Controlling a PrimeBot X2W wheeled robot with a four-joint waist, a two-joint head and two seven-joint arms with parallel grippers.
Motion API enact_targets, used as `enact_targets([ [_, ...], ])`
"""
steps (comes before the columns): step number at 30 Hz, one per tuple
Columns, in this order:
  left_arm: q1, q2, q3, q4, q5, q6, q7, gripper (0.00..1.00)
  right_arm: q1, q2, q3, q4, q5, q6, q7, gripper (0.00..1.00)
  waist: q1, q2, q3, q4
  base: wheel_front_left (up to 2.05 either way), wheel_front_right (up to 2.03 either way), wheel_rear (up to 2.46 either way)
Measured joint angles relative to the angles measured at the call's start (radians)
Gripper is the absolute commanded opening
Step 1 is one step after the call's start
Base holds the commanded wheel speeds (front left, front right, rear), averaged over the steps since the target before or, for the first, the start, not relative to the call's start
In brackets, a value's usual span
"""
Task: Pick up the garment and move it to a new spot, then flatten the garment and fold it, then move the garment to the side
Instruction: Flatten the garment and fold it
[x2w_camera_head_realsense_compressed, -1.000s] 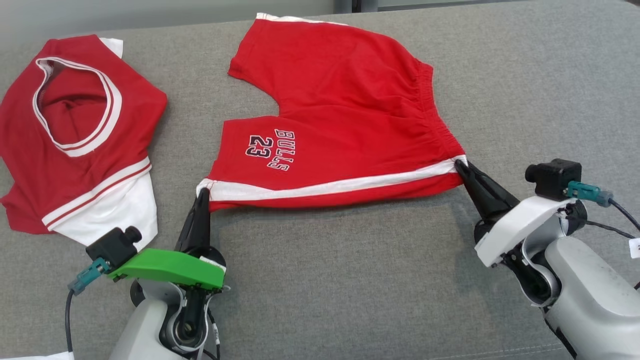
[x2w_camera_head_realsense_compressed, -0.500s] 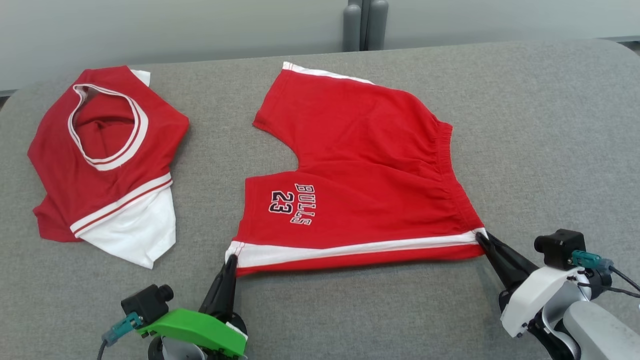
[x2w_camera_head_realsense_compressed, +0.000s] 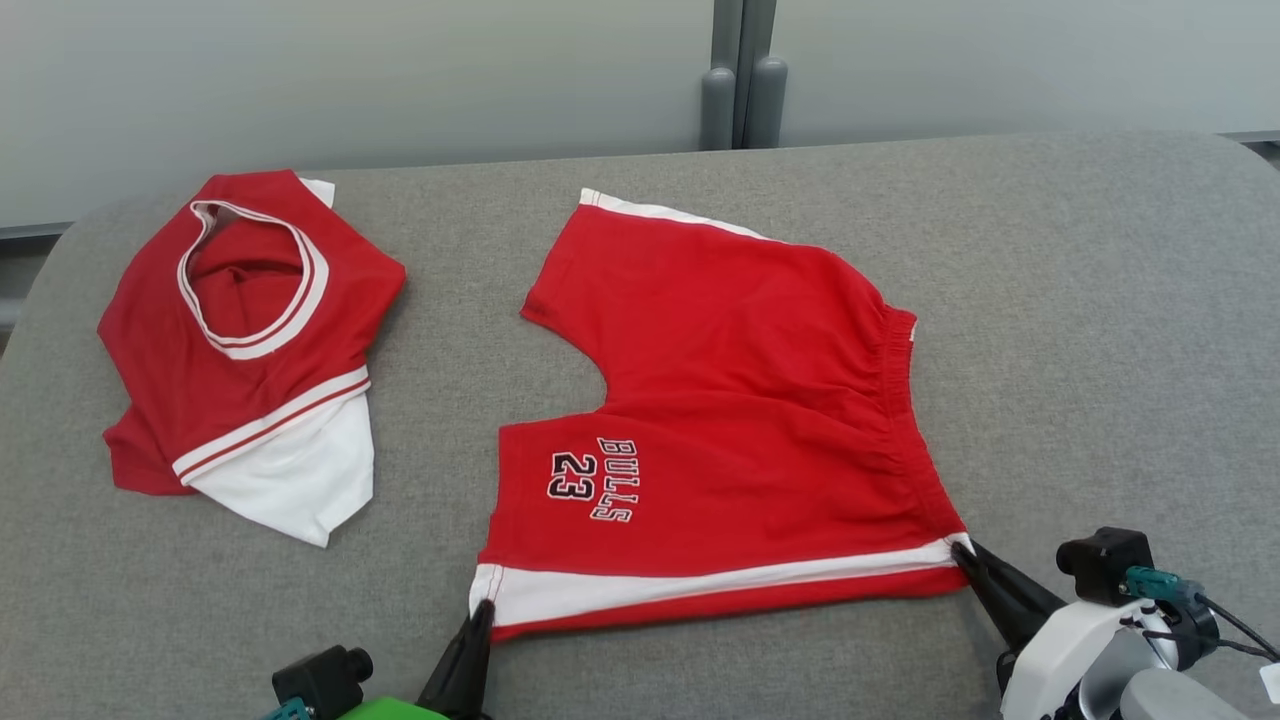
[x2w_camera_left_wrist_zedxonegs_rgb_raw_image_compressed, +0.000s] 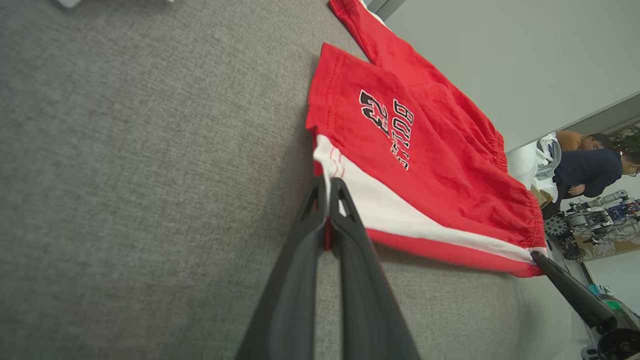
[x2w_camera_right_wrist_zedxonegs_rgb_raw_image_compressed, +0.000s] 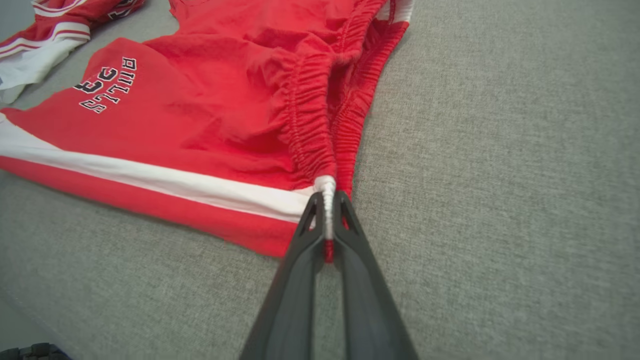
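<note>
Red basketball shorts (x2w_camera_head_realsense_compressed: 730, 400) with a white side stripe and "BULLS 23" print lie spread flat on the grey table (x2w_camera_head_realsense_compressed: 1080, 300). My left gripper (x2w_camera_head_realsense_compressed: 484, 606) is shut on the near leg-hem corner of the shorts (x2w_camera_left_wrist_zedxonegs_rgb_raw_image_compressed: 400, 145), pinching the cloth between its dark fingers (x2w_camera_left_wrist_zedxonegs_rgb_raw_image_compressed: 327, 185). My right gripper (x2w_camera_head_realsense_compressed: 963, 550) is shut on the near waistband corner, where the white stripe ends. The right wrist view has that corner of the shorts (x2w_camera_right_wrist_zedxonegs_rgb_raw_image_compressed: 225, 100) clamped at the gripper's tips (x2w_camera_right_wrist_zedxonegs_rgb_raw_image_compressed: 327, 200). The near edge is stretched straight between both grippers.
A red and white jersey (x2w_camera_head_realsense_compressed: 250, 340) lies bunched at the table's left. A pale wall and a grey post (x2w_camera_head_realsense_compressed: 740, 90) stand behind the table. Two people (x2w_camera_left_wrist_zedxonegs_rgb_raw_image_compressed: 590, 160) and other equipment show far off in the left wrist view.
The head camera has tilted up, so the whole scene sits lower in the picture and the wall shows. Both grippers keep hold of the same two corners.
</note>
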Motion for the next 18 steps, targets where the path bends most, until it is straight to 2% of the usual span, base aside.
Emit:
enact_targets([
  [3,0.010,0.002,-0.016,0.005,0.000,-0.007,0.000,0.00,0.006,0.010,0.006,0.015,-0.001,0.000,-0.003,0.00,0.0000,0.0000,-0.001,-0.001,0.00,0.00,0.00],
  [4,0.010,0.003,-0.022,0.008,0.002,-0.007,0.000,0.00,0.006,0.012,0.009,0.018,-0.005,0.000,-0.003,0.08,0.0000,0.0000,-0.001,-0.002,0.00,0.00,0.00],
  [5,0.010,0.003,-0.025,0.012,0.005,-0.007,0.000,0.00,0.006,0.014,0.011,0.021,-0.009,0.000,-0.003,0.33,0.0000,0.0000,-0.002,-0.002,0.00,0.00,0.00],
  [6,0.010,0.004,-0.025,0.017,0.007,-0.007,0.000,0.00,0.006,0.015,0.013,0.025,-0.013,0.000,-0.003,0.53,0.0000,0.0000,-0.002,-0.003,0.00,0.00,0.00],
  [7,0.010,0.005,-0.026,0.020,0.007,-0.007,0.000,0.00,0.006,0.016,0.014,0.028,-0.015,0.000,-0.004,1.00,0.0000,0.0000,-0.002,-0.004,0.00,0.00,0.00],
  [8,0.010,0.006,-0.025,0.023,0.007,-0.007,0.000,0.00,0.006,0.017,0.014,0.032,-0.015,0.000,-0.004,1.00,0.0000,0.0000,-0.002,-0.004,0.00,0.00,0.00],
  [9,0.010,0.008,-0.025,0.025,0.007,-0.007,0.000,0.16,0.006,0.019,0.013,0.035,-0.015,0.000,-0.006,1.00,0.0000,0.0000,-0.002,-0.005,0.00,0.00,0.00],
  [10,0.010,0.009,-0.025,0.026,0.007,-0.007,0.000,0.39,0.006,0.021,0.013,0.036,-0.015,0.000,-0.007,1.00,0.0000,0.0000,-0.002,-0.006,0.00,0.00,0.00],
  [11,0.010,0.010,-0.024,0.025,0.007,-0.007,0.000,0.49,0.006,0.024,0.012,0.037,-0.015,0.000,-0.007,1.00,0.0000,0.0000,-0.002,-0.007,0.00,0.00,0.00],
  [12,0.010,0.012,-0.023,0.025,0.007,-0.007,0.000,0.85,0.007,0.025,0.009,0.038,-0.015,0.000,-0.008,1.00,0.0000,0.0000,-0.003,-0.007,0.00,0.00,0.00],
  [13,0.011,0.014,-0.021,0.024,0.007,-0.007,0.000,1.00,0.008,0.024,0.002,0.039,-0.015,0.000,-0.008,1.00,0.0000,0.0000,-0.003,-0.008,0.00,0.00,0.00],
  [18,0.041,0.028,0.012,0.007,-0.003,-0.007,0.000,1.00,0.044,0.023,-0.055,0.022,-0.011,-0.012,-0.008,1.00,0.0000,0.0000,-0.005,-0.010,0.00,0.00,0.00],
])
